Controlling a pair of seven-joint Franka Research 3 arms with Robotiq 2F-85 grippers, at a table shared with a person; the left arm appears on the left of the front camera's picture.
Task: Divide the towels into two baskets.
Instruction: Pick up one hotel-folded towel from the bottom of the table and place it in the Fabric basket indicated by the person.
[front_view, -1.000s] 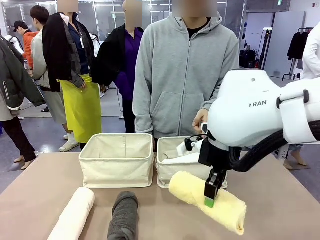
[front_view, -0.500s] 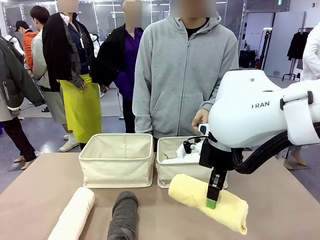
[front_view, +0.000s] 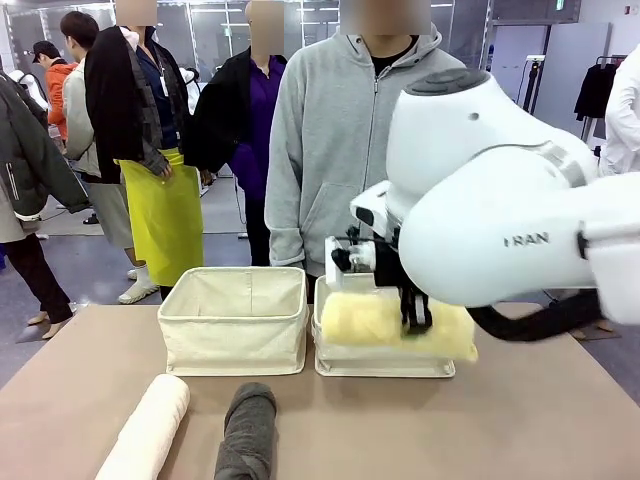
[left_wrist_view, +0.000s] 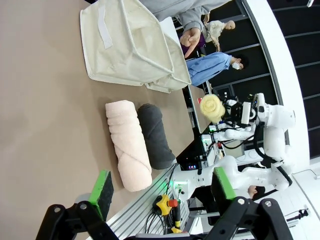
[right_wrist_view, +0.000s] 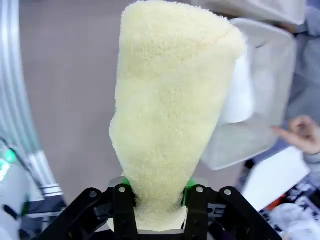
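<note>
While right gripper (front_view: 415, 312) clamps yellow towel (front_view: 365, 320) over basket (front_view: 380, 364) holding white towel (right_wrist_view: 239, 100) | pink towel (front_view: 150, 425), grey towel (front_view: 247, 430) unsorted | left gripper (left_wrist_view: 162, 187) gaping

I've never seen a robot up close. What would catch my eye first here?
The big white right arm dominates the foreground. Its fingers are clamped on a fluffy pale yellow towel at the rim of the right basket, in front of a person in a grey hoodie. Near the front edge of the table, a cream towel and a dark grey towel lie side by side, with the left basket behind them.
</note>
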